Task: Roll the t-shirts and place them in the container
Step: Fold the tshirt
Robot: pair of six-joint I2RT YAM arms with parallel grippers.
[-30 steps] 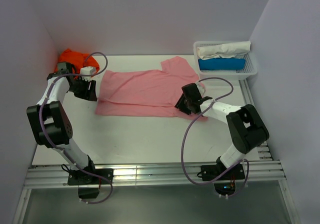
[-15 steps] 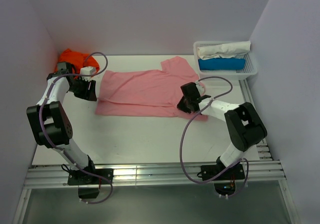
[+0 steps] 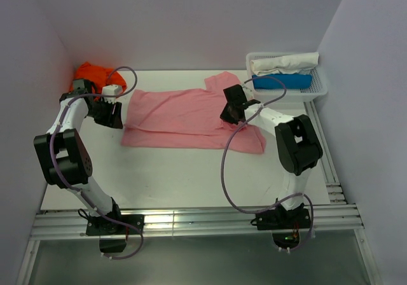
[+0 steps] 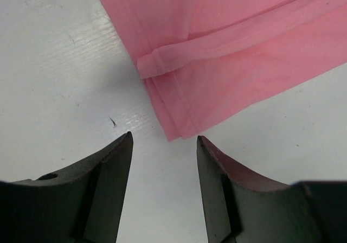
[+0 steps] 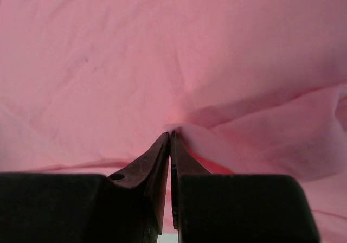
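**A:** Where does the pink t-shirt [image 3: 181, 114] lie for you?

**B:** Flat across the middle of the bench [image 3: 178, 170], folded lengthwise into a long band. That narrow shape is presumably what you want for rolling. The orange t-shirt [image 3: 94, 75] sits crumpled in the far left corner, well apart.

**A:** And your hands?

**B:** Your right hand [image 5: 169, 136] has its jaws pressed together on a small pinch of pink cloth near the sleeve end, and the fabric puckers into a peak at the tips. Your left hand [image 4: 162, 141] stands about half open over the hem corner and holds nothing. It looks poised to pin or lift that end.

**A:** How will the cloth behave?

**B:** It is a thin, soft knit, faintly see-through where the layers overlap, with a stitched hem. I'd expect it to slide and wrinkle on the smooth white surface. The white mesh basket [image 3: 321, 91] at the far right holds finished rolls.
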